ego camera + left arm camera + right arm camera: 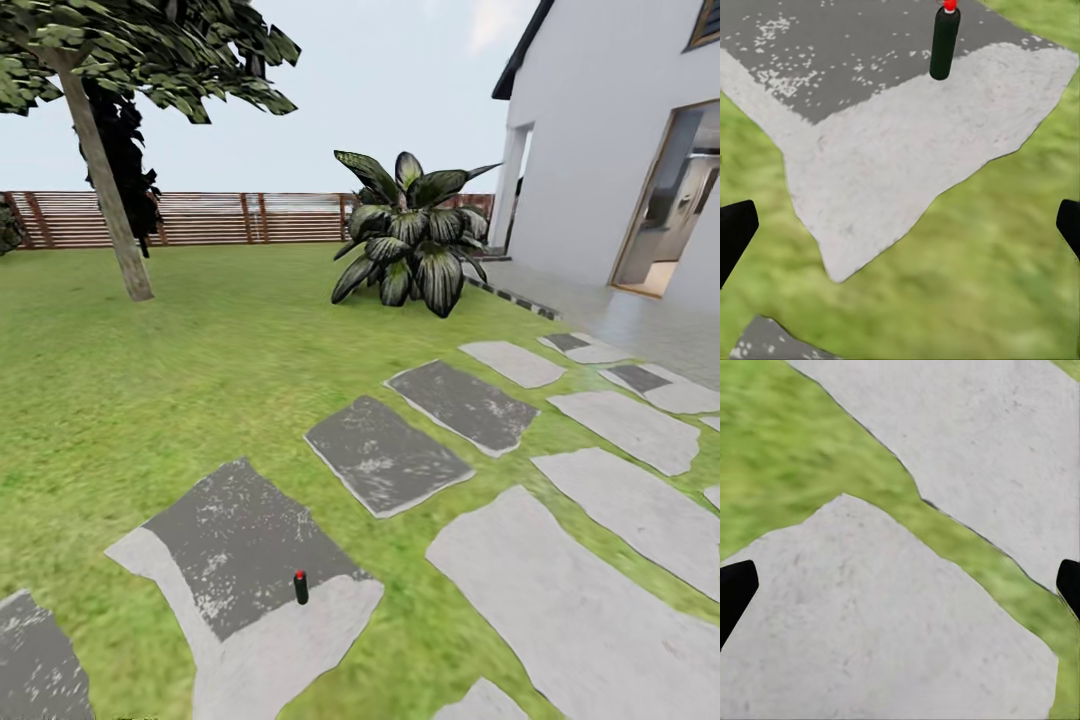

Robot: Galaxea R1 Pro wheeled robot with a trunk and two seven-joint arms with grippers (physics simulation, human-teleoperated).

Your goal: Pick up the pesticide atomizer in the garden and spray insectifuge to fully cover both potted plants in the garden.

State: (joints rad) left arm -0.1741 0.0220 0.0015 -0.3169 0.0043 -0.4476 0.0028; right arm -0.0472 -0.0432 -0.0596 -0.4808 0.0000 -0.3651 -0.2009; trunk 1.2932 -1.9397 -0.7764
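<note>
One pesticide atomizer [301, 587] stands upright in the head view on an irregular paving slab [240, 560], mottled dark grey and pale, set in the garden's lawn [150, 400]. Slim dark body, red tip; label too small to read. More flat slabs run toward a white house [600, 150]. A broad-leaved striped plant [410, 245], a leaning tree trunk [105, 190] and a brown slat fence [200, 218] stand beyond.

Left wrist view: left gripper [900, 225] held over grass and the slab's pale edge, black fingertips [735, 232] wide apart at the frame's sides, nothing between them. Atomizer [944, 43] well ahead, red tip partly cut off.

Right wrist view: right gripper [900, 585] spread likewise above two smooth pale slabs [870, 637] split by a grass strip [945, 521]; fingertips mostly cut off.
</note>
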